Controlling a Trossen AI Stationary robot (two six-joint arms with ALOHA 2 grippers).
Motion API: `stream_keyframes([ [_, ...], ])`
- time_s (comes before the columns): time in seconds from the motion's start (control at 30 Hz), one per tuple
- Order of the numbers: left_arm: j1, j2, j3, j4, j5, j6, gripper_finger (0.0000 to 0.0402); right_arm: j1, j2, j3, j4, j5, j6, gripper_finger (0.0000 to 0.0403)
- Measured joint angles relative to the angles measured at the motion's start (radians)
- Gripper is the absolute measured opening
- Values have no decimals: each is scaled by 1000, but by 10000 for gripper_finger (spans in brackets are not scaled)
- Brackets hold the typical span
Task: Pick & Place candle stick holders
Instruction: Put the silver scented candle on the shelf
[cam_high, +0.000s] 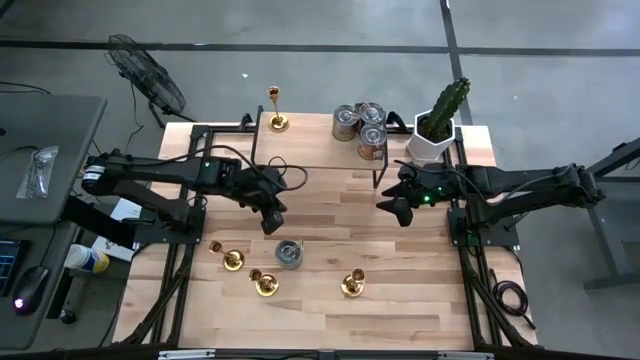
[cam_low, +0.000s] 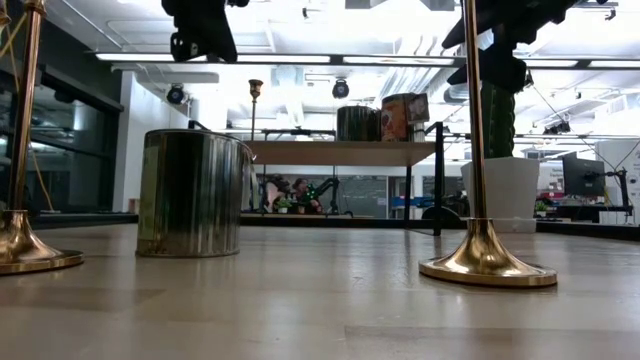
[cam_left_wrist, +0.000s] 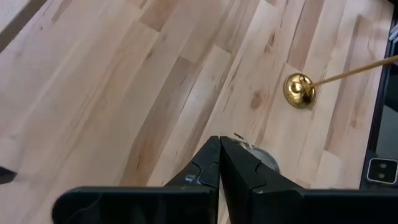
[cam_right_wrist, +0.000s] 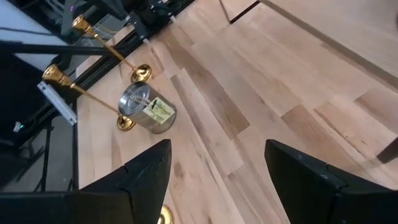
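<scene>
Candle stick holders (cam_high: 233, 259): three upright on table's near part, stems vertical; fourth (cam_high: 277, 122) on rear shelf (cam_high: 310, 150). Left gripper (cam_high: 272, 223) nearer, shut, empty. Right gripper (cam_high: 397, 210) open, empty.

Robotics lab or workshop floor, not a home. Bare grey concrete floor (cam_high: 560, 40) with dark seam lines surrounds the wooden table (cam_high: 330, 210), which sits in a black metal frame. Left of the table: a grey desk (cam_high: 40, 160) with a computer mouse (cam_high: 33, 285), and a floor fan (cam_high: 145, 70) behind the table's far left corner. Beyond the table in the low view: strip ceiling lights (cam_low: 300, 57), exposed ducting, a monitor (cam_low: 580, 175) far right, glass partitions.
</scene>
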Motion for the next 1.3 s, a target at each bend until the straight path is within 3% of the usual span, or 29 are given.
stream_keyframes([
  [0.4,0,0,0,-78,6,-6,83,0,0,0,0,-28,-44,252],
  [0.57,-31,0,-22,-198,33,-6,64,0,0,0,0,-47,-47,252],
  [0.77,-101,7,-67,-197,55,-18,9,0,0,0,0,-48,-49,252],
  [0.9,-120,34,-93,-179,47,-135,5,0,0,0,0,-48,-48,252],
  [1.17,-118,114,-111,-130,158,-470,3,0,0,0,0,-48,-47,252],
  [1.3,-117,132,-111,-58,159,-568,4,0,0,0,0,-52,-59,252],
])
